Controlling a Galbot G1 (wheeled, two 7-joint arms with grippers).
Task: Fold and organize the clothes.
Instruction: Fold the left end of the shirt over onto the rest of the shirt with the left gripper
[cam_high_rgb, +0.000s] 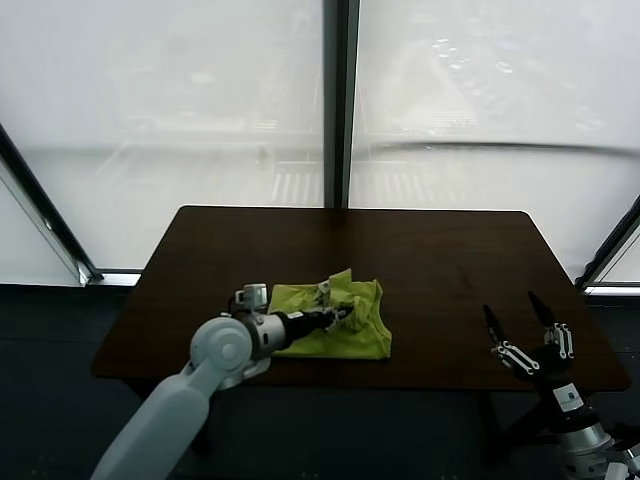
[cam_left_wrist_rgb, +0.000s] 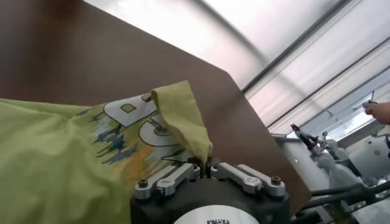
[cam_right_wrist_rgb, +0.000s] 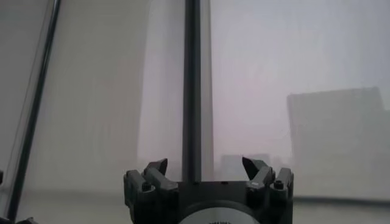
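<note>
The lime-green T-shirt (cam_high_rgb: 340, 318) lies partly folded on the dark brown table (cam_high_rgb: 440, 260), near its front edge and left of centre. My left gripper (cam_high_rgb: 343, 314) reaches over the shirt and is shut on a fold of its fabric. In the left wrist view the pinched green fold (cam_left_wrist_rgb: 183, 122) rises from the closed gripper (cam_left_wrist_rgb: 205, 165), with the white printed graphic (cam_left_wrist_rgb: 131, 125) showing beside it. My right gripper (cam_high_rgb: 524, 327) is open and empty, held upright off the table's front right corner; its wrist view (cam_right_wrist_rgb: 206, 165) shows only the window.
Large frosted windows with a dark vertical post (cam_high_rgb: 340, 100) stand behind the table. The table's right half (cam_high_rgb: 470, 290) is bare wood. The floor (cam_high_rgb: 60, 330) around the table is dark.
</note>
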